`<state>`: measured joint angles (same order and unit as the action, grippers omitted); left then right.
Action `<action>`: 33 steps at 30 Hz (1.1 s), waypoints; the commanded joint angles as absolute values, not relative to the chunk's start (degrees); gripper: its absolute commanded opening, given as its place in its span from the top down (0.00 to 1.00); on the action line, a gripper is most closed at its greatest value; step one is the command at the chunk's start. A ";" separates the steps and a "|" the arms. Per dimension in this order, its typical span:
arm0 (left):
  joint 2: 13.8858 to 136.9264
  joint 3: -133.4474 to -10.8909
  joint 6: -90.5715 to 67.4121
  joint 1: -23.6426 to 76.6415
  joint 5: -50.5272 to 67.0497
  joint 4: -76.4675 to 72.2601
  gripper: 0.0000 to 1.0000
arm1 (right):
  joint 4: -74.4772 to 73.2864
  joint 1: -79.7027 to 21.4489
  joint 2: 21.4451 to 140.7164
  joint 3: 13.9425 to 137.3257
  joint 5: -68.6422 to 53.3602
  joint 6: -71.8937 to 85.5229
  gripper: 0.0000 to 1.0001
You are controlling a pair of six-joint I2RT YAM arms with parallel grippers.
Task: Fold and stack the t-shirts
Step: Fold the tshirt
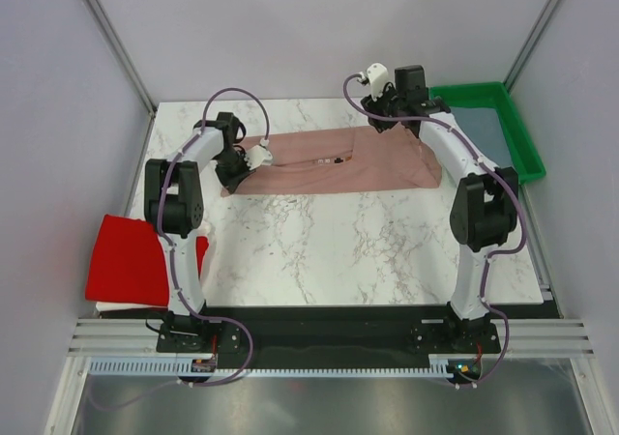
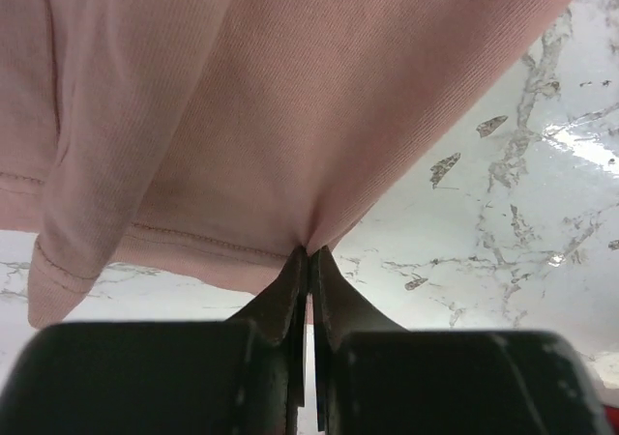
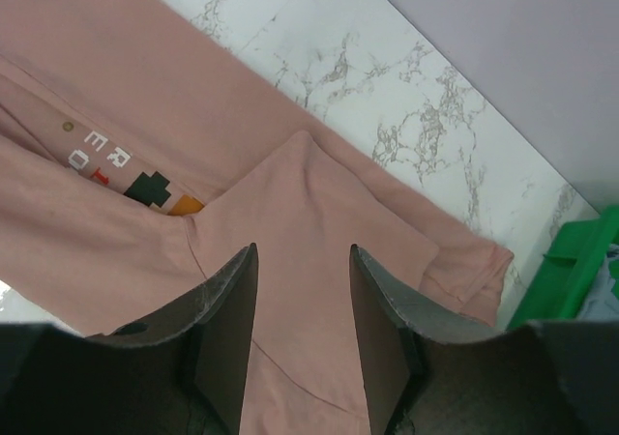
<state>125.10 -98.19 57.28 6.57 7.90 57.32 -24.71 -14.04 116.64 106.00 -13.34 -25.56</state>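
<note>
The dusty-pink t-shirt (image 1: 329, 164) lies spread across the far part of the marble table, its chest graphic (image 3: 145, 179) showing. My left gripper (image 1: 253, 155) is shut on the shirt's left edge; in the left wrist view the fingertips (image 2: 310, 253) pinch a fold of the pink cloth (image 2: 242, 116). My right gripper (image 1: 385, 106) is open and empty, hovering over the shirt's far right part; its jaws stand apart above a folded-over flap (image 3: 309, 213). The bright red t-shirt (image 1: 131, 256) lies at the table's left edge. A grey-blue cloth (image 1: 481, 126) lies in the tray.
The green plastic tray (image 1: 522, 140) stands at the far right corner and shows in the right wrist view (image 3: 571, 271). Grey walls close in the table on three sides. The arm bases sit on the black rail at the near edge.
</note>
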 commanded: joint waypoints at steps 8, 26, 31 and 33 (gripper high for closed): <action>118.84 -89.22 56.87 9.49 5.71 60.90 0.98 | -28.72 -13.27 108.54 96.86 -8.17 -30.58 0.51; 94.92 -67.76 44.13 30.14 7.29 76.90 0.97 | -39.11 -9.41 115.48 93.34 -5.89 -26.02 0.59; 94.31 -68.03 40.70 36.37 9.31 78.40 0.97 | -39.11 -8.88 116.28 92.46 -5.19 -26.19 0.61; 94.57 -68.38 39.82 38.14 10.02 78.57 0.98 | -39.20 -8.88 116.72 92.29 -4.75 -26.28 0.62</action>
